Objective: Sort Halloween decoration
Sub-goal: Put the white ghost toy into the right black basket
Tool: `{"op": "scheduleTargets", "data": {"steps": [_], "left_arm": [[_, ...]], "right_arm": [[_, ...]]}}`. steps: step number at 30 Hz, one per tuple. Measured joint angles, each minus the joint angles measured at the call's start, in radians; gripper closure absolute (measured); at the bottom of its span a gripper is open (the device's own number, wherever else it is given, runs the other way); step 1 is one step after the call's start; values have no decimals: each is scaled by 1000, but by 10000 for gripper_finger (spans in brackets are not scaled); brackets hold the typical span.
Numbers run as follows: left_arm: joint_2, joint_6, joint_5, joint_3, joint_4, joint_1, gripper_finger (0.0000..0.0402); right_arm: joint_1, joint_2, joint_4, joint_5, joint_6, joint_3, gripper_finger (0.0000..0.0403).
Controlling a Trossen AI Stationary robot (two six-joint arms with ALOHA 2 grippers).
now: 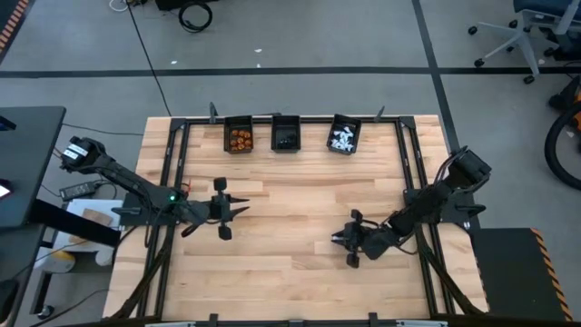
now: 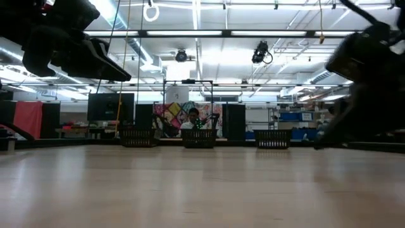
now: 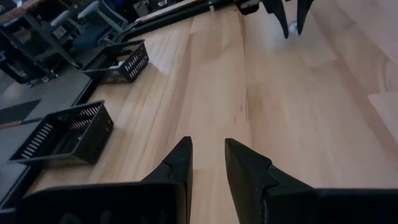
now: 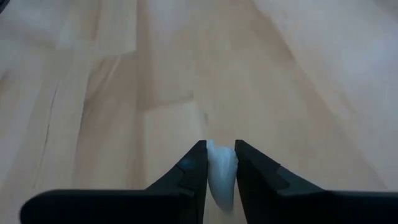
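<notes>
1. Right wrist view shows the right pincer (image 4: 220,155) pinching a white trinket (image 4: 221,171), likely for the bin (image 1: 343,135) with white ones.
2. Left pincer (image 1: 243,210) waits narrow, holding nothing.
3. Other trinkets sit sorted in the bins along the far edge.
4. The worktop (image 1: 290,195) between is bare, so the way looks free.

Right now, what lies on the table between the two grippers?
Nothing: bare wood separates the left gripper and right gripper, which holds a white trinket; the high view shows this.
</notes>
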Motion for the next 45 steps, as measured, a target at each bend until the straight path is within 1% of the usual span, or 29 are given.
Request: {"op": "scheduleTargets", "data": {"steps": [5,10,14,20,23,26,28,33,37,41,45], "left_arm": [[0,-32,11,0,-30,0,329],[0,-66,15,0,-64,0,329],[0,-85,15,0,-109,0,329],[0,-110,16,0,-163,0,329],[0,-136,16,0,-184,0,329],[0,-147,16,0,-197,0,329],[0,-146,16,0,-202,0,329],[0,-138,16,0,-209,1,329],[0,-138,16,0,-209,2,329],[0,-138,16,0,-209,2,329],[0,-144,16,0,-209,2,329]], "right_arm": [[-104,-9,-13,-61,-131,60,323],[-245,-9,-38,-143,-256,136,323],[-364,-10,-70,-255,-310,213,323],[-497,-10,-148,-360,-389,320,323],[-546,-10,-278,-358,-409,381,323],[-610,-10,-423,-326,-429,448,323],[-662,-10,-482,-299,-439,477,323],[-806,-10,-543,-296,-471,490,323],[-924,-10,-612,-293,-432,490,323],[-989,-19,-622,-293,-425,490,323],[-1062,-69,-687,-290,-430,490,323]]}}
